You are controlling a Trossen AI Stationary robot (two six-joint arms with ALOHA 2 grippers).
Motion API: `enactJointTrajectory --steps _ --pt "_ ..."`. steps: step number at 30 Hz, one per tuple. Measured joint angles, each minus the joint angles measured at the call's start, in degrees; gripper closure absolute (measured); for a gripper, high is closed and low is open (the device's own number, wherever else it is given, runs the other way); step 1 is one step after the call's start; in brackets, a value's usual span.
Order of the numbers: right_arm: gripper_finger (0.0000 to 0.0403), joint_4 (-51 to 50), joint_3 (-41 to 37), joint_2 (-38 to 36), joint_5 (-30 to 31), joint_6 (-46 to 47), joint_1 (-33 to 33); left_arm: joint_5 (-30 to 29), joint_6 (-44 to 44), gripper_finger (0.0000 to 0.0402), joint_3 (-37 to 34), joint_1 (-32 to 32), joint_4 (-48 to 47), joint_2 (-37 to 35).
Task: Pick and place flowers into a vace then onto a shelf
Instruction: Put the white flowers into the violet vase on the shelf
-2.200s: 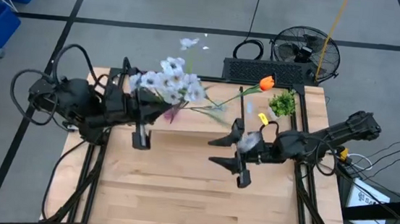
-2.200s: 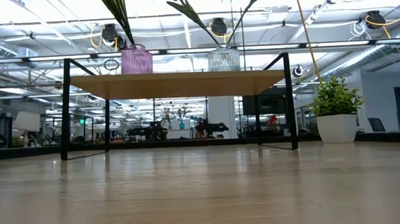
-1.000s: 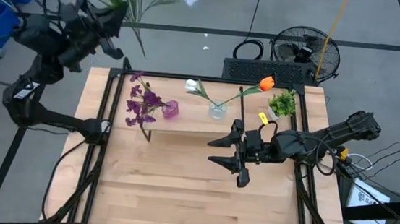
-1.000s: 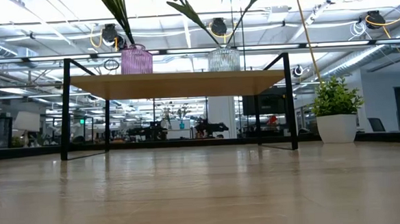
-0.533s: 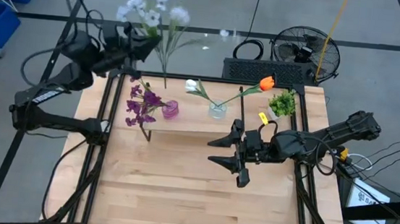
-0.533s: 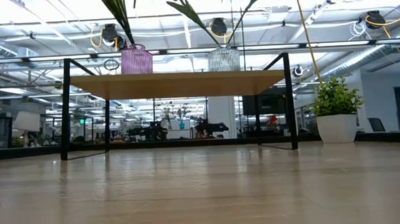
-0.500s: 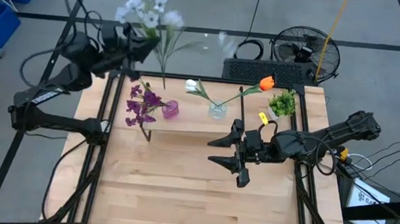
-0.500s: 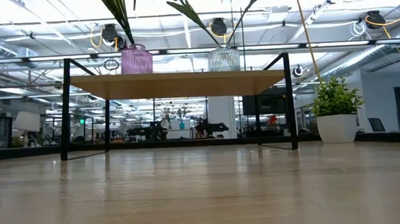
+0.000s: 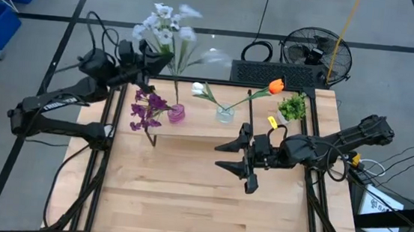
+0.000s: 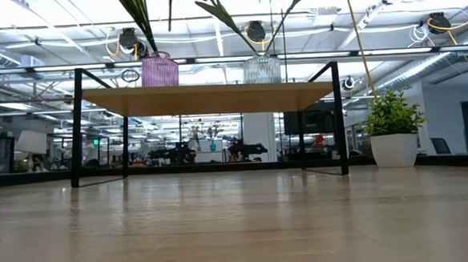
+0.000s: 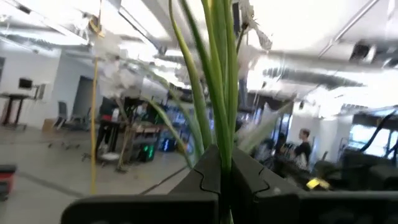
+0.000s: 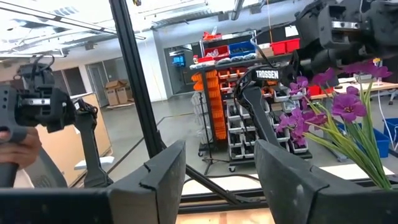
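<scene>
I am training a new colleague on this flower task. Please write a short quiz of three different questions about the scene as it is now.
1. True or false: the left hand is shut on the pale white-lavender spray.
2. Which vase holds the dark purple cluster? A) pink vase B) clear vase
3. Fill in: both vases stand on the ____.

Key: 1 true; 2 A; 3 shelf. The right hand waits open over the table.

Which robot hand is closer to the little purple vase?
Left. The left gripper, holding the white flower spray, hovers just behind the purple vase on the shelf. The right gripper waits farther off, in front of the shelf.
</scene>
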Motion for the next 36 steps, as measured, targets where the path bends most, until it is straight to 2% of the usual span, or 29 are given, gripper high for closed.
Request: enactJointTrajectory --steps 7,16,24,33,36 --pt "0.0220 -0.2 0.0 0.0 0.0 0.0 0.0 -0.2 -0.4 0.0394 -4.0 -0.1 2.3 0.0" --pt "0.0220 -0.6 0.0 0.0 0.0 0.0 0.0 0.0 1.2 0.0394 -4.0 -0.7 1.8 -0.1" --pt "0.0220 -0.7 0.0 0.0 0.0 0.0 0.0 0.5 1.5 0.0394 -3.9 1.3 12.4 -2.0" --pt "0.0220 -0.8 0.0 0.0 0.0 0.1 0.0 -3.5 1.7 0.0394 -3.9 7.0 0.3 -3.1" --pt "0.0220 -0.8 0.0 0.0 0.0 0.1 0.0 -2.3 1.7 0.0394 -3.9 8.5 -0.3 -1.7"
